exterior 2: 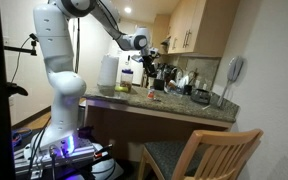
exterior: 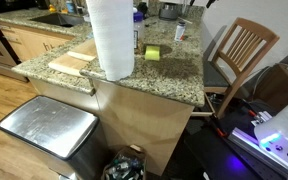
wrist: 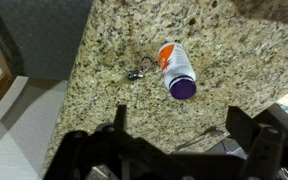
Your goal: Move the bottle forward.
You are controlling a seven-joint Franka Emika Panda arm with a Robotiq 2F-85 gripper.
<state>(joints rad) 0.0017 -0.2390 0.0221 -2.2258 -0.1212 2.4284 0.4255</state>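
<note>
The bottle is small, with an orange and white body and a round purple end facing the wrist camera. It stands on the speckled granite counter. In an exterior view the bottle stands near the counter's far edge. My gripper is open and empty, its two dark fingers spread wide well above the counter, with the bottle beyond the fingertips. In an exterior view the gripper hangs high over the counter, and a small red spot below it may be the bottle.
A big white paper towel roll stands at the counter's near corner beside a wooden board. A yellow-green block lies mid-counter. A small dark metal object lies next to the bottle. A wooden chair stands at the counter's side.
</note>
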